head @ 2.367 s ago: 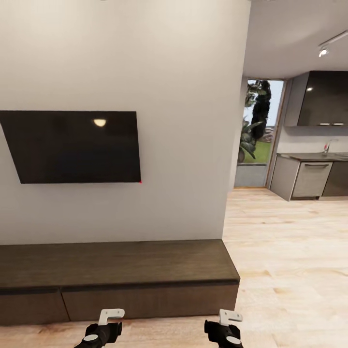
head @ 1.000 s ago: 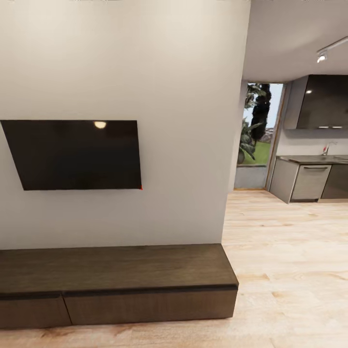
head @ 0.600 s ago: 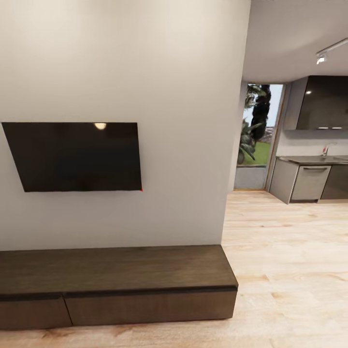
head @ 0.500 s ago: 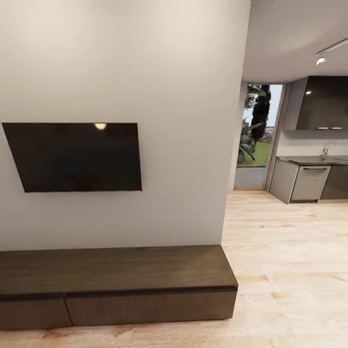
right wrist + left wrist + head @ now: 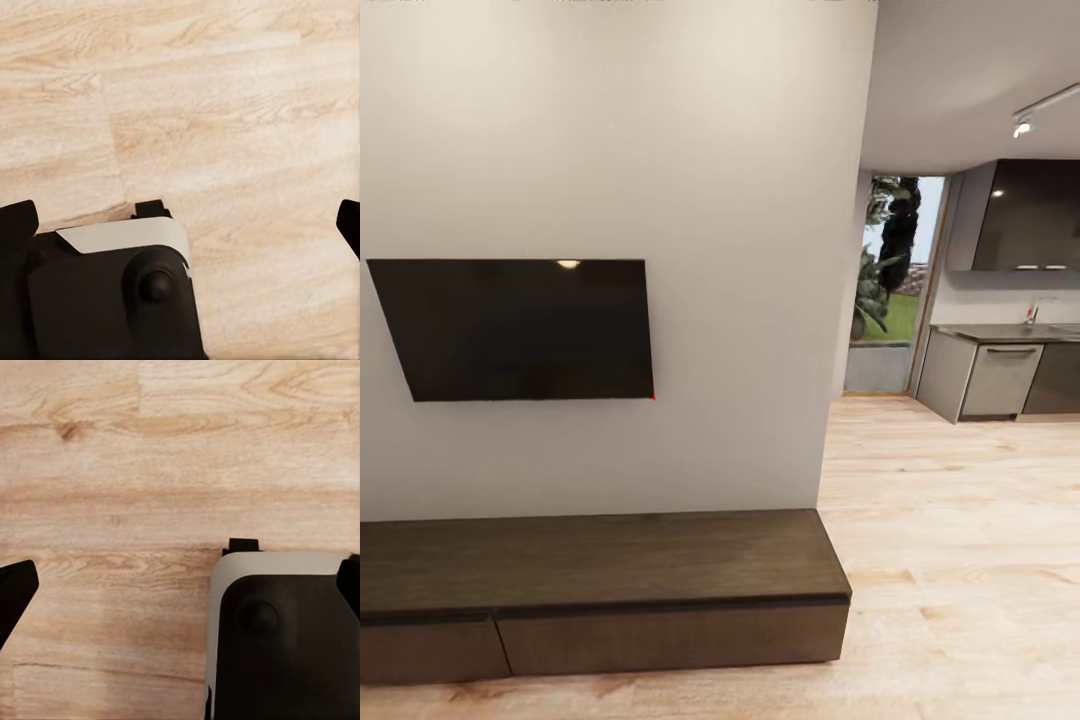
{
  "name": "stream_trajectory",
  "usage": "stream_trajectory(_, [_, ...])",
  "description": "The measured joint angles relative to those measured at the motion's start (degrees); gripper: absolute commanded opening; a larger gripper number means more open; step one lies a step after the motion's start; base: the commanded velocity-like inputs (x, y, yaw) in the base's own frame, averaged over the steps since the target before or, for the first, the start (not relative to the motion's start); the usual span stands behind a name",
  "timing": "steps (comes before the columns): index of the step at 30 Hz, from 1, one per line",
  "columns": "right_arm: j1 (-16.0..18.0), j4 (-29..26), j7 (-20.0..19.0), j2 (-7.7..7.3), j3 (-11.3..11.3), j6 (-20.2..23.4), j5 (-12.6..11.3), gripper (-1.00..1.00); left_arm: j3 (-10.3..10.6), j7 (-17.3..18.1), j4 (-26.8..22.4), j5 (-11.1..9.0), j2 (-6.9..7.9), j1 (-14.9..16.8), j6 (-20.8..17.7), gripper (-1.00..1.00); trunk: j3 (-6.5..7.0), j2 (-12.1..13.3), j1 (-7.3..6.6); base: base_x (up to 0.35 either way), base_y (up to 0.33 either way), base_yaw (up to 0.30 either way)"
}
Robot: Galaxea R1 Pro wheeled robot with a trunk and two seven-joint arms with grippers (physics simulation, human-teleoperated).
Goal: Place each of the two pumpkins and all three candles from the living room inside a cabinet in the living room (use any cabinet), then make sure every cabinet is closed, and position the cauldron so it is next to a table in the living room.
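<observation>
The closed cabinet (image 5: pixel 600 590) sits under a blank, unbranded television (image 5: pixel 515 328), while both wrist views show fingertips spread wide over bare wood floor (image 5: pixel 150 472).

The cabinet (image 5: pixel 600 580) is dark brown wood with a matt, faintly grained top and plain fronts. The floor (image 5: pixel 960 560) is pale, knotty wood planks with a soft sheen. The television (image 5: pixel 515 330) is glossy black. The wall (image 5: pixel 660 130) is smooth matt white.
</observation>
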State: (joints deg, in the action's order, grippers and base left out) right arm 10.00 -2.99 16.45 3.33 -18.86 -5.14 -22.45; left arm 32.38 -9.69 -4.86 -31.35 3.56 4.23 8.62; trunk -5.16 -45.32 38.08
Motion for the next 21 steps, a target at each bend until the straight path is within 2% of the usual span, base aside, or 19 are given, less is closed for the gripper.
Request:
stream_trajectory(18, [0.0,0.2,0.0,0.00,0.0,0.0,-0.1,1.00,0.0,0.0,-0.1,0.0,-0.06,0.0,-0.1,1.00,3.24,7.2,-3.96,0.000,0.000,0.000])
stream_trajectory(21, [0.0,0.1,0.0,0.02,0.0,0.0,0.0,1.00,0.0,0.0,-0.1,0.0,-0.06,0.0,-0.1,1.00,3.25,7.3,-3.97,0.000,0.000,0.000])
